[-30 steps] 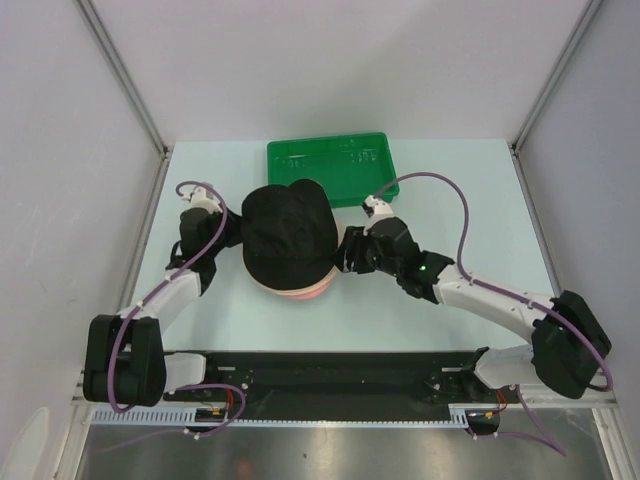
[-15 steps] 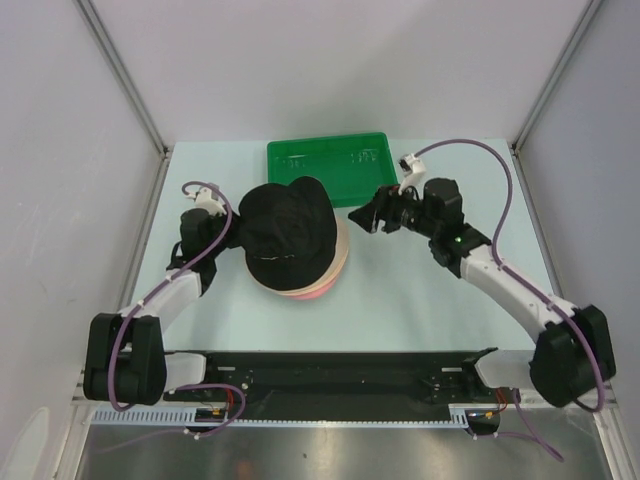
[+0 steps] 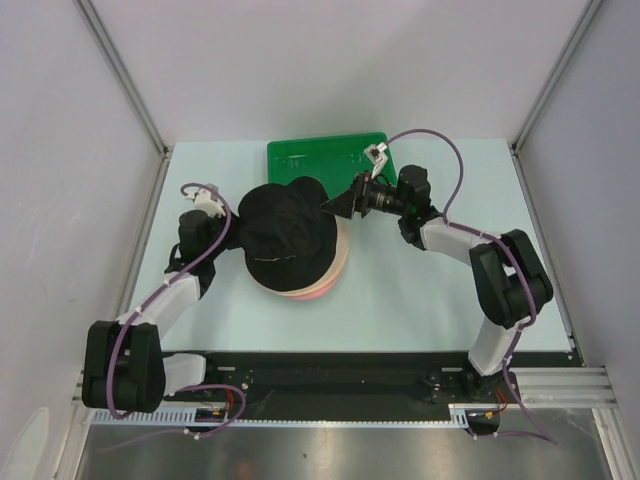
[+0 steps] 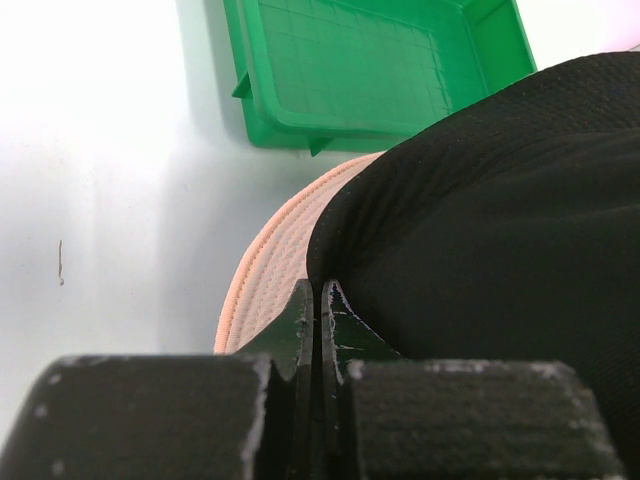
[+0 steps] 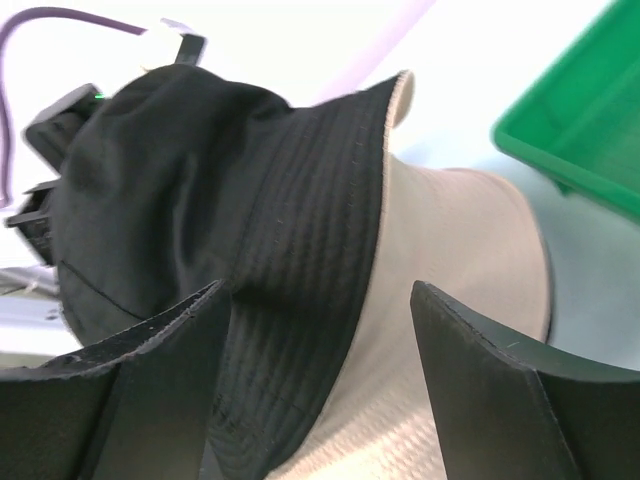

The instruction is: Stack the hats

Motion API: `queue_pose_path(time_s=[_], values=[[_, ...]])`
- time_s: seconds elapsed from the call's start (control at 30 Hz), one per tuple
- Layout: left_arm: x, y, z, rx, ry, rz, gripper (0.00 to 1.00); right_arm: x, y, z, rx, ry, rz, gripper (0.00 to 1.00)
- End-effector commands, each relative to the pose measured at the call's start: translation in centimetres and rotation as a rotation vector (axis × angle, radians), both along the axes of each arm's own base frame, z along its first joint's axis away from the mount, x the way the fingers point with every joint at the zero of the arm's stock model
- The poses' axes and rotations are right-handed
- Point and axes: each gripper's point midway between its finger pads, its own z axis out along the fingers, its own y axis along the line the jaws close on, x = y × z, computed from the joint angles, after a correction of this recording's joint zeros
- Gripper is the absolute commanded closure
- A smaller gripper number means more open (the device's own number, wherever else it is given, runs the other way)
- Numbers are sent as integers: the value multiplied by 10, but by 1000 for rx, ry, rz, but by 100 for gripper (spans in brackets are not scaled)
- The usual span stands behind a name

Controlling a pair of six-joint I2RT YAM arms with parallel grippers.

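A black hat (image 3: 285,232) lies on top of a beige hat (image 3: 341,254) and a pink hat (image 3: 312,292) in one pile at the table's middle left. My left gripper (image 3: 233,231) is at the pile's left side, shut on the black hat's brim (image 4: 330,262). A pale pinkish brim (image 4: 270,275) shows beneath it. My right gripper (image 3: 334,207) is open at the pile's upper right, pointing at it, holding nothing. In the right wrist view the black hat (image 5: 200,190) and beige hat (image 5: 455,280) lie between and beyond the spread fingers (image 5: 160,350).
A green tray (image 3: 330,158) stands just behind the pile, also in the left wrist view (image 4: 370,70) and the right wrist view (image 5: 585,125). The right arm's cable loops above the tray's right end. Walls close in the table on three sides.
My right gripper left the pile's right side, swung up toward the tray, and now points at the pile's upper right with jaws open. The black hat barely moved. The left gripper stayed put.
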Motion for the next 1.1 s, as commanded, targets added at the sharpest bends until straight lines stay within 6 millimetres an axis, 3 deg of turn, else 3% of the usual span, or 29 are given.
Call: queue_pose_path(time_s=[0.0,0.1,0.23,0.33,0.37,0.5,0.67,0.77,1.07], values=[[-5,-7,8,-2,-36,-40,100,-9,9,46,138,-117,112,25],[-5,-7,8,-2,-39,-40,100,-10,12,43,145,-108,131,29],[-6,-7,8,-1,-40,-37,100,-16,16,40,154,-87,172,45],[-6,-6,8,-1,-43,-35,100,-19,17,35,146,-58,191,64],[-6,-6,8,0,-45,-36,100,-18,17,33,138,-51,187,76],[-7,-5,11,1,-57,-25,100,-11,15,19,85,-30,128,100],[-9,0,11,5,-61,1,100,14,-3,-25,-62,96,-71,100],[-9,2,10,6,-61,15,100,17,-16,-57,-131,172,-141,100],[-11,17,-8,30,6,104,100,-2,-38,-138,-356,336,-257,100]])
